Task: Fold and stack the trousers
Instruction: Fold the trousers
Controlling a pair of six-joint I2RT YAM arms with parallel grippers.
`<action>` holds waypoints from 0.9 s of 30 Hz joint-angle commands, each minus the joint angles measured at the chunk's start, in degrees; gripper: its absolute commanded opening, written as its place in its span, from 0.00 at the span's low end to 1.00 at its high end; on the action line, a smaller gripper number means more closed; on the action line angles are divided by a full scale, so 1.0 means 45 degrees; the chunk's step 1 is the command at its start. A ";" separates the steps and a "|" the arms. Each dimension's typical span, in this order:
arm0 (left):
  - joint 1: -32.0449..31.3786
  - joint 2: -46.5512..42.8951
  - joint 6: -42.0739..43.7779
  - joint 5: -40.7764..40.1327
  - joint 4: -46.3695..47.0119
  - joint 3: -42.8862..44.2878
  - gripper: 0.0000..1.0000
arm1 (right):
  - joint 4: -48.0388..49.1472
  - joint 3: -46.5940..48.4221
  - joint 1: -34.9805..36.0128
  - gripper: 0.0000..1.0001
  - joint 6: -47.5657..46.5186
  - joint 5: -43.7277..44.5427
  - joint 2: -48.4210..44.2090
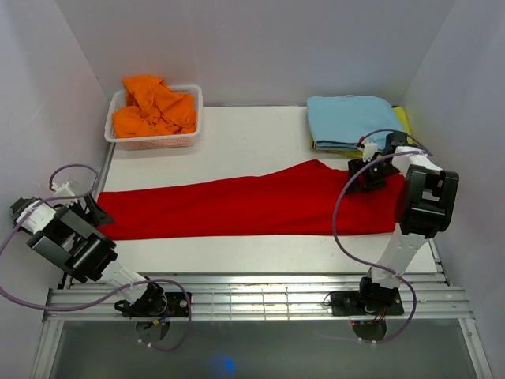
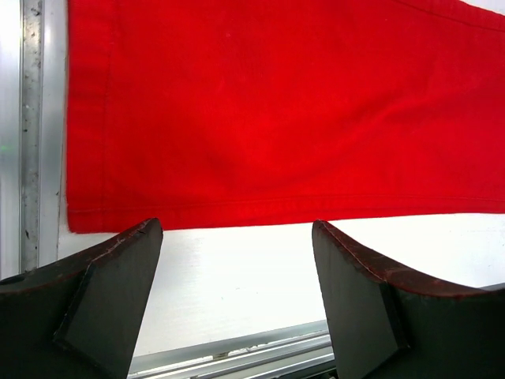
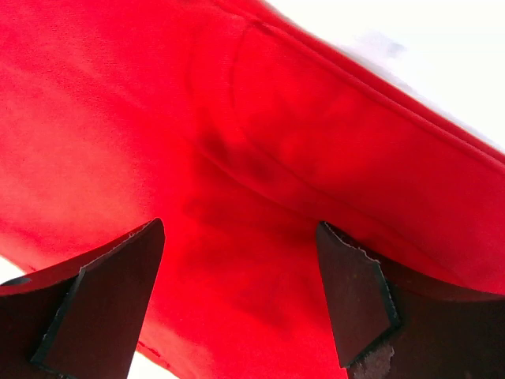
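Your trousers [image 1: 237, 207] run 9-to-3 o'clock: left end effector [image 2: 237, 227] gaping at hem, right end effector [image 3: 241, 229] gaping over wider end.

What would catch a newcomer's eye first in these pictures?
The bright red trousers, laid flat in a long band across the white table. The left end effector, open, hangs by the hem; the right end effector, open, over the wider end. At the back, an orange garment fills a white basket on the left; a folded light blue garment lies on the right.
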 commanded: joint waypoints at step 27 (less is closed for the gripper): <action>-0.2340 0.3476 -0.1651 -0.0121 0.3291 -0.1235 0.72 | 0.0257 0.0209 -0.1915 0.86 -0.0241 0.2323 0.0381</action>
